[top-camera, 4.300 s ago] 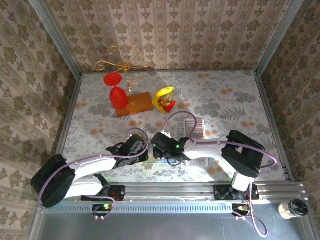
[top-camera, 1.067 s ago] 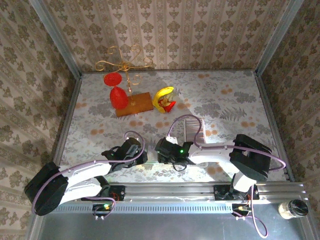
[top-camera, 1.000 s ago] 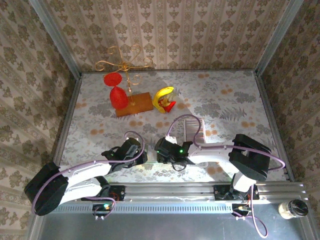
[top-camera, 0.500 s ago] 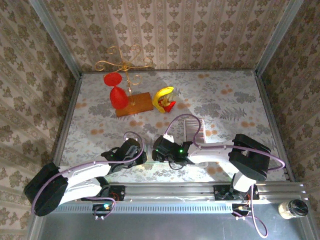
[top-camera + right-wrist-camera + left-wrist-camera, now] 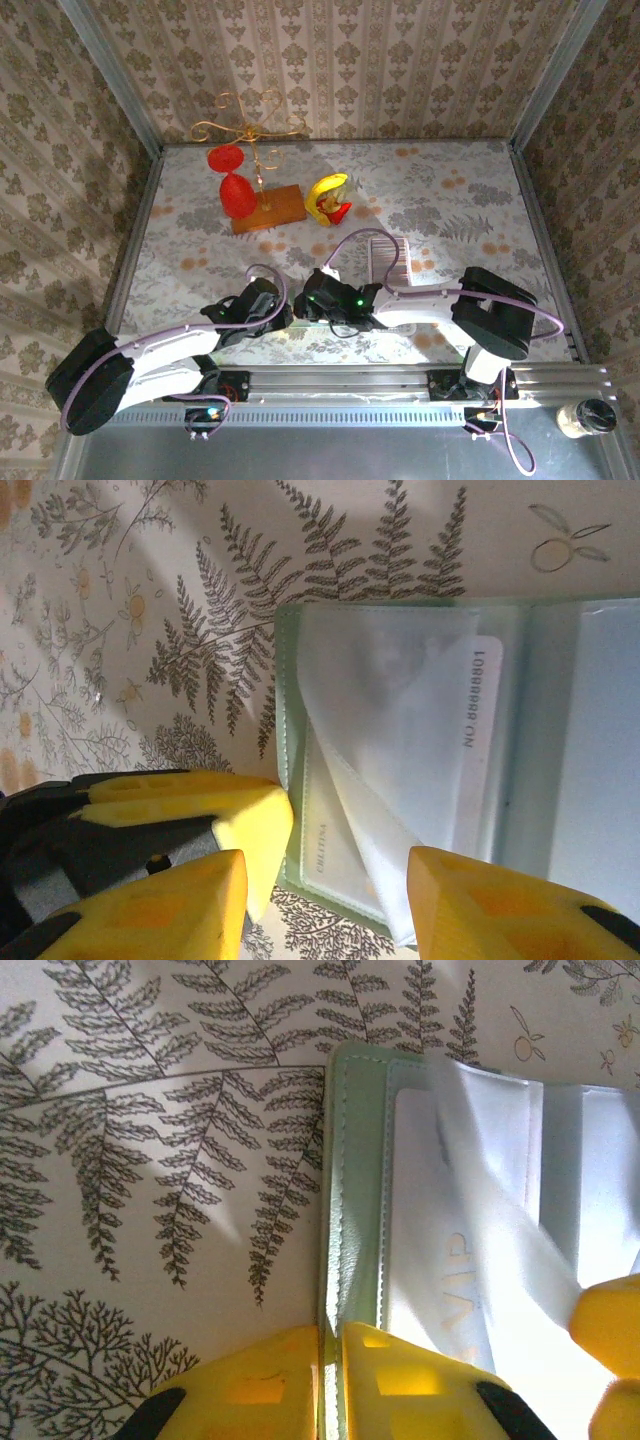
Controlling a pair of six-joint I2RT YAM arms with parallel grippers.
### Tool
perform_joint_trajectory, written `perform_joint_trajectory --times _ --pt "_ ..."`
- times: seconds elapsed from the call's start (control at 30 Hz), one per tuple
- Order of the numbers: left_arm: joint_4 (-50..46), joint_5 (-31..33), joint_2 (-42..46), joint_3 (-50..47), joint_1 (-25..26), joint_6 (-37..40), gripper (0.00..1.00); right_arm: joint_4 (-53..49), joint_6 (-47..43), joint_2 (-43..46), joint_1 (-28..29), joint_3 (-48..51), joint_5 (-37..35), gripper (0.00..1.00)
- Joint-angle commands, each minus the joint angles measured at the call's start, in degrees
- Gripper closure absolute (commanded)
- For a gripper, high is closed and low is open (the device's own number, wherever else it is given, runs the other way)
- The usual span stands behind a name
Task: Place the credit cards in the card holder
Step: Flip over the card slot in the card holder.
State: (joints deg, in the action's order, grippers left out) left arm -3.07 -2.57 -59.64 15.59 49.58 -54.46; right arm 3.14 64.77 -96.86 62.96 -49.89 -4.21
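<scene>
Sage-green card holder [image 5: 355, 1210] is lying open and flat on a fern-printed tablecloth [image 5: 150, 1160], near the front middle of the table, where the 2 arms are meeting in the overhead view. Its bluish-grey inside is facing up, with clear plastic pockets fanning loosely across it. A white card [image 5: 450, 1290] printed VIP is sitting behind 1 of those pockets.

In the left wrist view, the left gripper [image 5: 330, 1335] is pinching the holder's stitched green edge, its yellow fingers almost together with the edge running down into the thin slit between them.

In the right wrist view, the right gripper [image 5: 328, 865] is standing about halfway open, its 2 yellow fingers straddling the holder's lower corner and a drooping clear pocket. Whether those fingers are pressing on anything cannot be told.

Seen from overhead, a pale ribbed basket is lying just beyond the right arm, apart from the holder. Farther back, a gold wire stand [image 5: 268, 208] on a wooden base is carrying red ornaments, with a yellow and red toy [image 5: 328, 197] just beside it
</scene>
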Motion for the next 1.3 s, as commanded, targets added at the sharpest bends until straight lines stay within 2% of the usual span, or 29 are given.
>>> perform_joint_trajectory --times 0.0,0.33,0.6,0.7,0.93,1.1,1.27 --pt "-3.5 1.1 2.5 -0.9 0.7 -0.7 0.85 2.1 1.6 -1.5 0.4 -0.2 1.0 0.54" --pt "-20.5 8.5 14.7 2.2 0.4 -0.3 0.82 3.8 1.9 -2.6 0.4 -1.2 1.9 0.53" --pt "-28.9 11.3 22.0 4.6 0.2 -1.3 0.78 7.6 1.0 -3.9 0.5 -3.0 3.3 0.52" --pt "-30.3 11.8 23.8 5.0 -0.1 -1.8 0.72 8.3 -1.4 -3.2 0.4 -4.3 4.4 0.5" --pt "-39.4 14.7 30.5 9.3 -4.1 -0.9 0.7 6.1 -6.3 0.3 -0.2 -7.9 4.9 0.45" --pt "-40.8 13.6 33.3 11.5 -5.2 0.5 0.65 1.1 -15.5 5.4 -2.1 -8.7 5.3 0.38" --pt "-35.6 7.5 29.5 11.7 -5.2 2.5 0.59 -1.8 -30.4 14.5 -5.1 -5.7 1.8 0.36"
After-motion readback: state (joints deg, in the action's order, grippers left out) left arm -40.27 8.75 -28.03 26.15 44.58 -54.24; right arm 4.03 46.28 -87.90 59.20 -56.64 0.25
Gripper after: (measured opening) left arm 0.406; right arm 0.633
